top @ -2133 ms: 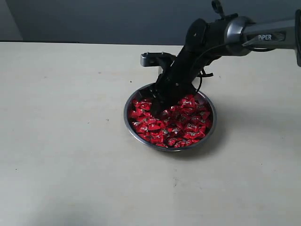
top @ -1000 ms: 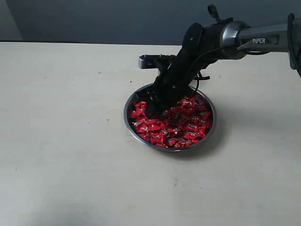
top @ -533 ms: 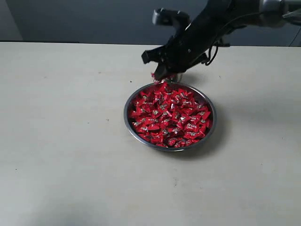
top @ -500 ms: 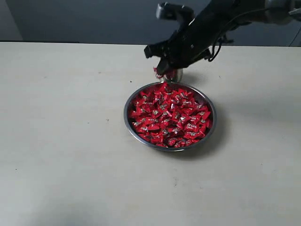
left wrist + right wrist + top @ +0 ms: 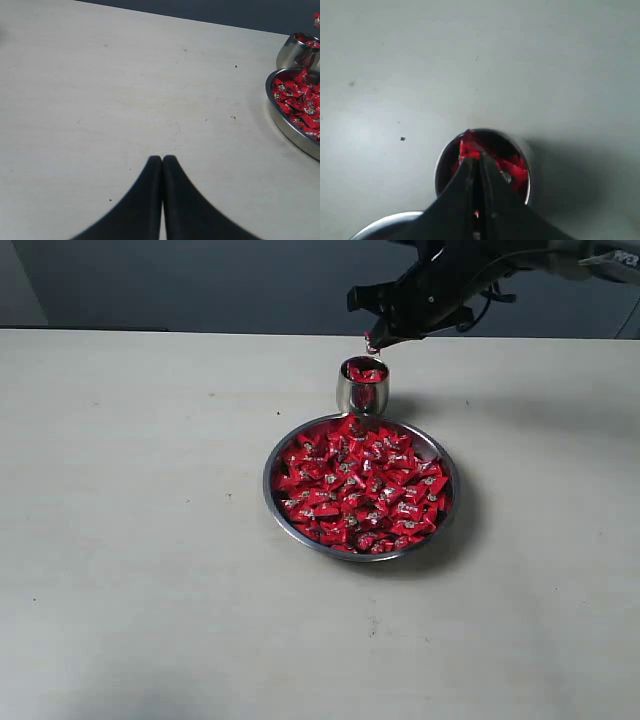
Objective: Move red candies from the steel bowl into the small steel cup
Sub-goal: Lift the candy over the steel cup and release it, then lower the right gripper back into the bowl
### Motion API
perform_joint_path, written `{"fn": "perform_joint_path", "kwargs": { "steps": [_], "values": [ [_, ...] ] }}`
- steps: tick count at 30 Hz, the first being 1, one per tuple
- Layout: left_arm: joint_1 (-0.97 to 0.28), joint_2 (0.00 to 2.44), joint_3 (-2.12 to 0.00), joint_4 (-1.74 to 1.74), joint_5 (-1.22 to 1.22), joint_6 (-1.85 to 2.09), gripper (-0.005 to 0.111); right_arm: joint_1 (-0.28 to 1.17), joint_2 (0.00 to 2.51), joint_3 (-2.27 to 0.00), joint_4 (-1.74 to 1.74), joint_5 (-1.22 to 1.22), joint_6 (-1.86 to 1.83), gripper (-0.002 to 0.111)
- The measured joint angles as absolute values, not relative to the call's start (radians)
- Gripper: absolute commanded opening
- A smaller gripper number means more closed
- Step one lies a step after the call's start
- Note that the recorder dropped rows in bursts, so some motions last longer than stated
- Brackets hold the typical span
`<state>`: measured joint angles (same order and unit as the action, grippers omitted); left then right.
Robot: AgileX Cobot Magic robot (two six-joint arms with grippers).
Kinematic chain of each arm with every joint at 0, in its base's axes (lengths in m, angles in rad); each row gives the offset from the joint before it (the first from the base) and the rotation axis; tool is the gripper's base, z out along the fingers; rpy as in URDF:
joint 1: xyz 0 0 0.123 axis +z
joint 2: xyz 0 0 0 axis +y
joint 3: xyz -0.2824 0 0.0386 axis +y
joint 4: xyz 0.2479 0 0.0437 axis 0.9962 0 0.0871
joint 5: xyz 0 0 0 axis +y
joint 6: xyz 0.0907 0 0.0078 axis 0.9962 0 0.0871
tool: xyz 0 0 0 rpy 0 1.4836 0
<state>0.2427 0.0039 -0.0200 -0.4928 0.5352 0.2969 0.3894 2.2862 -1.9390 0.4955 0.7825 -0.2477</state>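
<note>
Half-cropped right gripper [image 5: 378,335] pinches a barely visible red candy [image 5: 316,20] above the small steel cup [image 5: 362,390]; left gripper [image 5: 162,159] tips pressed together.

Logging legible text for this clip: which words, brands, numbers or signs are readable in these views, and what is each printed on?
Nothing can be quoted with confidence.
Arm link: white lettering at the exterior view's top right edge, cut off and too blurred to read.
Red candies: small white or silver marks on the wrappers, too small to read.
Steel bowl, small steel cup, table: no text seen.
</note>
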Motion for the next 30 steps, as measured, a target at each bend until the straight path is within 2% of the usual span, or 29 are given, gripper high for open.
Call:
{"fn": "perform_joint_path", "kwargs": {
  "steps": [3, 5, 10, 13, 19, 25, 30],
  "values": [
    [0.243, 0.004, -0.02, -0.493, 0.535, 0.297, 0.0, 0.389, 2.354, -2.023, 0.488, 0.831, -0.236, 0.002],
    [0.243, 0.004, -0.02, -0.493, 0.535, 0.297, 0.0, 0.389, 2.385, -2.062, 0.481, 0.859, -0.232, 0.01],
    [0.243, 0.004, -0.02, -0.493, 0.535, 0.297, 0.0, 0.389, 2.403, -2.107, 0.471, 0.91, -0.224, 0.042],
    [0.243, 0.004, -0.02, -0.493, 0.535, 0.297, 0.0, 0.389, 2.403, -2.147, 0.471, 0.951, -0.224, 0.043],
    [0.243, 0.004, -0.02, -0.493, 0.535, 0.297, 0.0, 0.389, 2.35, -2.188, 0.471, 1.024, -0.224, 0.032],
    [0.243, 0.004, -0.02, -0.493, 0.535, 0.297, 0.0, 0.412, 2.292, -2.196, 0.455, 1.149, -0.224, 0.048],
    [0.243, 0.004, -0.02, -0.493, 0.535, 0.297, 0.0, 0.478, 2.292, -2.144, 0.443, 1.21, -0.237, 0.049]
  ]
}}
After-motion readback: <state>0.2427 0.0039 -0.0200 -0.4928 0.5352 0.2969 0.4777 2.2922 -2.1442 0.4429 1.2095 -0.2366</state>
